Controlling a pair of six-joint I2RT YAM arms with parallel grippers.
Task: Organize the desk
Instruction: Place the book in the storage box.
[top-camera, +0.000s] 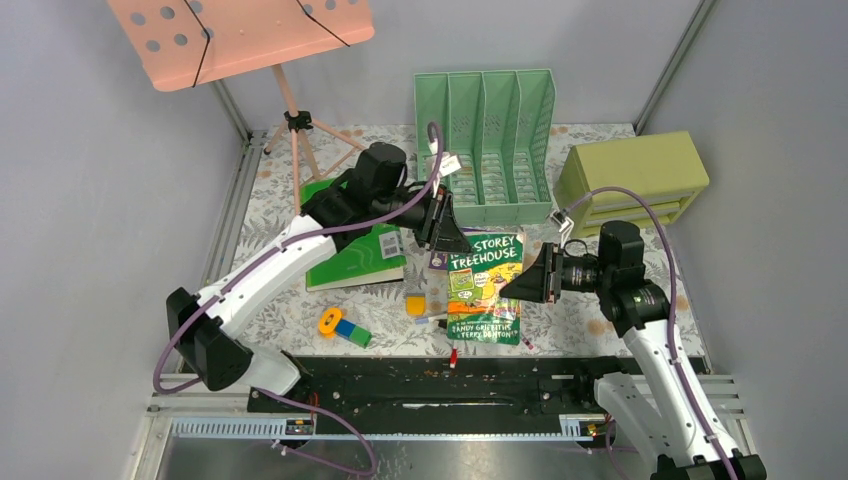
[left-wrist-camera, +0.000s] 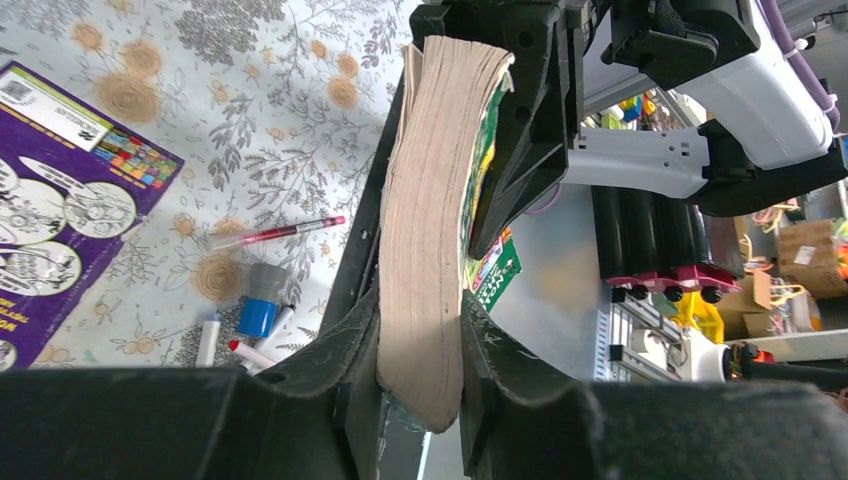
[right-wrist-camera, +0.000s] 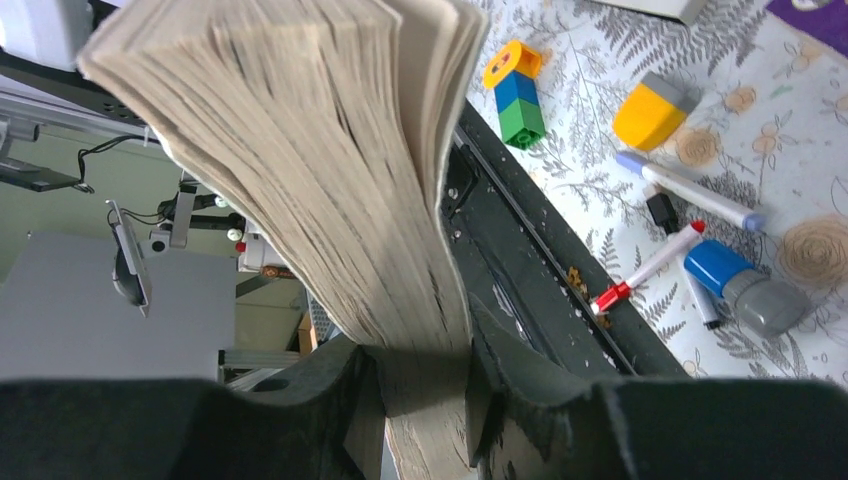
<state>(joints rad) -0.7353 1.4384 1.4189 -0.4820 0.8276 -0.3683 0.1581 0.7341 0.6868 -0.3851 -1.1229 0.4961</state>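
Under the treehouse book (top-camera: 487, 290) I see the desk (top-camera: 600, 322), fern cloth spread flat btwn metal rails. L gripper (top-camera: 443, 228) is clamped on the book's far-left corner; R gripper (top-camera: 522, 283) pinches its right edge. Both wrist cams show the page block wedged tight btwn the jaws. Just left of the book: a yellow stamp (top-camera: 415, 303) and markers (top-camera: 432, 318); further left, a toy-block stack (top-camera: 345, 328) and a green book (top-camera: 360, 258). Behind the treehouse book stands the green file rack (top-camera: 485, 130), w/ the olive drawer box (top-camera: 632, 178) off to its far right.
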